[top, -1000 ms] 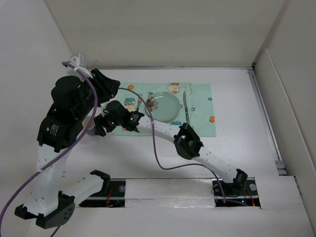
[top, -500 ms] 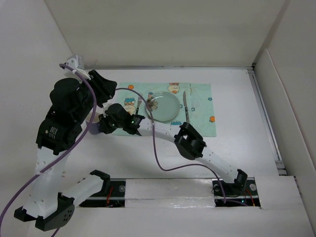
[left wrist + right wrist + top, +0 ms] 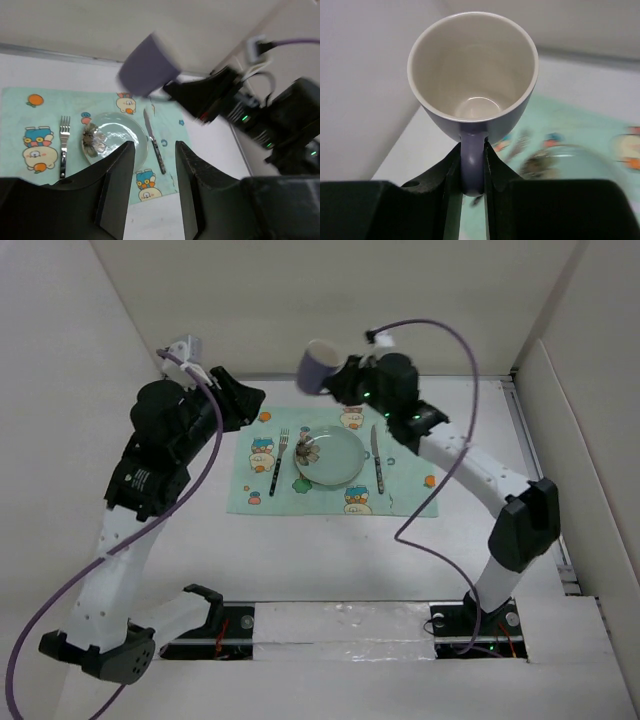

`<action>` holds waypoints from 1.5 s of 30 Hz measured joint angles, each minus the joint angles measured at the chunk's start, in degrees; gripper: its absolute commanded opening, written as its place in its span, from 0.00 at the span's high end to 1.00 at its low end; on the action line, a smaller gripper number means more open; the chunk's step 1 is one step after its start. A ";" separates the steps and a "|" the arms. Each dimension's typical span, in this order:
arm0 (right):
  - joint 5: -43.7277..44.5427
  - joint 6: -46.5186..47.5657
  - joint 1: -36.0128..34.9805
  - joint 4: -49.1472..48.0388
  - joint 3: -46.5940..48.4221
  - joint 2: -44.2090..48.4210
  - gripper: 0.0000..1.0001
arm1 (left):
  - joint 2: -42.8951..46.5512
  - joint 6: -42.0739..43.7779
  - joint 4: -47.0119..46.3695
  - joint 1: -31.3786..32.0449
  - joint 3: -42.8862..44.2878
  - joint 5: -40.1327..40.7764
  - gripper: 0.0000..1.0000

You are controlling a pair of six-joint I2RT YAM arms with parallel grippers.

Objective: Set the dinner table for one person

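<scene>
Grips purple mug (image 3: 320,368) by handle with right gripper (image 3: 471,165), fingers clenched either side. Holds mug in air above far edge of dinner table (image 3: 330,560), near back wall. Hovers with left gripper (image 3: 154,150) spread, empty, near far-left corner of placemat (image 3: 405,455). Beneath both arms: dinner table, wide, white. On it, far middle: placemat with plate (image 3: 340,455) centred, fork (image 3: 281,458) just left, knife (image 3: 377,458) just right.

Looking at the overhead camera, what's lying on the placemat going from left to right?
Fork → plate → knife. The mug, up in the air, is clear of the placemat, so I've left it out.
</scene>
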State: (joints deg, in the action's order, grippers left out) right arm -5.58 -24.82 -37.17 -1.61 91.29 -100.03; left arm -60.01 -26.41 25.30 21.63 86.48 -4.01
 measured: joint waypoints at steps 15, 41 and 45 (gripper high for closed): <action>13.18 4.68 25.14 7.19 -9.29 -2.99 1.00 | -8.70 1.70 -10.88 0.02 -12.15 -7.56 0.64; 21.44 8.48 25.44 8.35 -5.09 -15.08 0.70 | -11.19 2.34 -12.96 0.00 -15.65 -6.71 0.63; 22.71 7.85 24.94 8.94 -4.37 -15.06 0.56 | -11.04 1.92 -13.55 0.00 -16.72 -6.71 0.63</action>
State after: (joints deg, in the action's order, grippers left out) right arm 17.12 -16.97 -12.23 7.33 86.91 -115.09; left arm -71.05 -24.49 11.75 21.63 69.76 -10.72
